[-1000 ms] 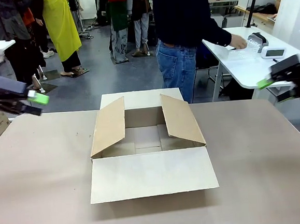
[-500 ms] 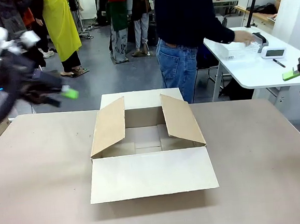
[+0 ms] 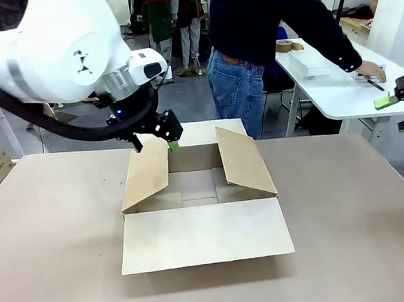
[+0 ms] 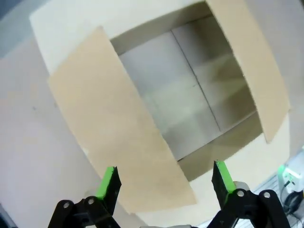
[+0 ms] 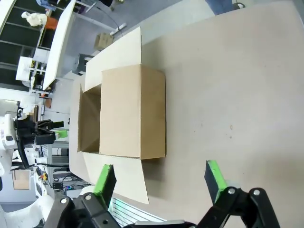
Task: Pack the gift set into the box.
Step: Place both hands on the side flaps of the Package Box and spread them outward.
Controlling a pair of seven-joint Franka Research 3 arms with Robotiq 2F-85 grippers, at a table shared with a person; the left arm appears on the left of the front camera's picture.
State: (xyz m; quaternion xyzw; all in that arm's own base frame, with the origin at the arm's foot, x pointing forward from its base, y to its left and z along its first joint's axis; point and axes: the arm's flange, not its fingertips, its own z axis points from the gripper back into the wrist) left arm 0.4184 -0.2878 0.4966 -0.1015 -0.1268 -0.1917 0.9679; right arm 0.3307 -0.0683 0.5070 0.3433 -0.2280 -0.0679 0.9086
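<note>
On the brown table point(image 3: 55, 239) in front of me, the box point(image 3: 198, 193) sits in the middle. Its near and far flaps lie flat, its side flaps tilt upward, and I can see its cardboard floor. My left gripper point(image 3: 157, 145) hangs above the box's far left corner, by the far end of the left flap. Its fingers are spread wide, and its wrist camera looks down into the box. My right gripper point(image 3: 397, 113) is out at the table's right side, well apart from the box, jaws likewise released. Across the table a person stands with one hand point(image 3: 373, 71) on a white side table point(image 3: 330, 92).
</note>
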